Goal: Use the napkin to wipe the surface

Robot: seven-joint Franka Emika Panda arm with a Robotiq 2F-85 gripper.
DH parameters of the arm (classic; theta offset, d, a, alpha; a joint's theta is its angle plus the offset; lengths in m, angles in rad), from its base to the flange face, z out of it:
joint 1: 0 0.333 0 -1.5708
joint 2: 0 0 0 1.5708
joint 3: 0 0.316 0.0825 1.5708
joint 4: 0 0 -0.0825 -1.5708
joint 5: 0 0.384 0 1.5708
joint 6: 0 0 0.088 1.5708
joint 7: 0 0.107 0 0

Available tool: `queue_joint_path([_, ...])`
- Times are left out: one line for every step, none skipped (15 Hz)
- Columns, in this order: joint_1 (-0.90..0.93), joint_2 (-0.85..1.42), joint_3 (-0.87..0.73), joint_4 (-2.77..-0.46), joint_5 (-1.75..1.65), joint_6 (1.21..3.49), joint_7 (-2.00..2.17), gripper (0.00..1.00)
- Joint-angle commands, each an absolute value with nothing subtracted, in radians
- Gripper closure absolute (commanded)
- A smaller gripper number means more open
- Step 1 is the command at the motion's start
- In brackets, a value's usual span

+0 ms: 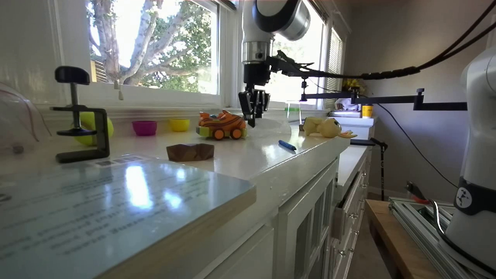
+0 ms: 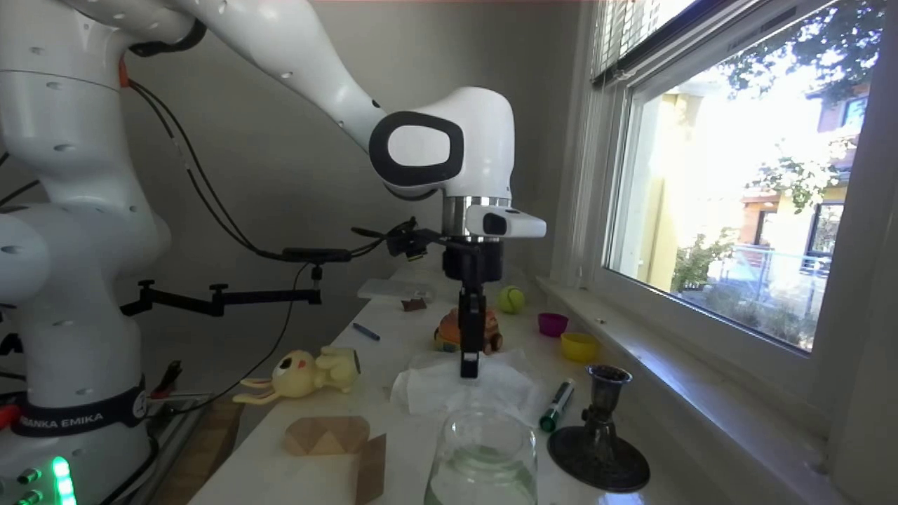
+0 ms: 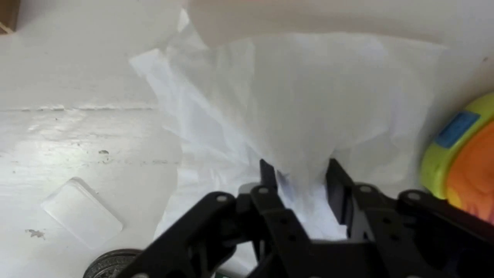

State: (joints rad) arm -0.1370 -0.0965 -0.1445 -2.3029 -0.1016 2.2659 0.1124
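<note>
A thin white napkin (image 3: 308,88) lies crumpled and spread on the white counter (image 3: 85,85) in the wrist view. It also shows in both exterior views (image 1: 271,127) (image 2: 505,386). My gripper (image 3: 299,166) points down over the napkin's middle. Its two fingers are apart, partly open, with folds of the napkin visible between them. In both exterior views my gripper (image 1: 252,119) (image 2: 469,370) is low, with its tips at or just above the napkin. I cannot tell whether the tips touch it.
An orange toy car (image 2: 449,328) stands close beside the napkin. A glass jar (image 2: 484,456), green marker (image 2: 558,405), dark candlestick (image 2: 603,435) and plush bunny (image 2: 309,375) are around it. A blue crayon (image 1: 287,145) lies near the counter's front edge. The window wall bounds the back.
</note>
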Motion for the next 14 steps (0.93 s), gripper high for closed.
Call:
queue_joint_path([-0.135,-0.166,-0.137,-2.222,-0.042,2.010,0.102,0.30])
queue_joint_path([-0.136,-0.173,-0.132,-2.182,-0.035,1.936,0.143,0.22])
queue_joint_path([-0.136,-0.182,-0.128,-2.142,-0.033,1.894,0.167,0.16])
queue_joint_path([-0.134,-0.185,-0.122,-2.092,-0.033,1.838,0.189,0.08])
queue_joint_path([-0.132,-0.193,-0.112,-2.049,-0.040,1.795,0.210,0.02])
queue_joint_path([-0.127,-0.200,-0.103,-2.009,-0.039,1.759,0.233,0.00])
queue_joint_path([-0.126,-0.215,-0.083,-1.990,-0.069,1.764,0.294,0.00])
queue_joint_path([-0.128,-0.222,-0.063,-1.969,-0.096,1.779,0.369,0.00])
queue_joint_path([-0.133,-0.209,-0.090,-2.013,-0.068,1.803,0.266,0.00])
queue_joint_path([-0.130,-0.215,-0.081,-1.997,-0.069,1.801,0.281,0.00])
queue_joint_path([-0.129,-0.216,-0.080,-1.999,-0.069,1.801,0.280,0.00])
queue_joint_path([-0.129,-0.213,-0.082,-2.005,-0.069,1.801,0.279,0.00])
queue_joint_path([-0.130,-0.209,-0.086,-2.010,-0.069,1.801,0.278,0.00])
queue_joint_path([-0.131,-0.205,-0.088,-2.011,-0.069,1.801,0.277,0.00])
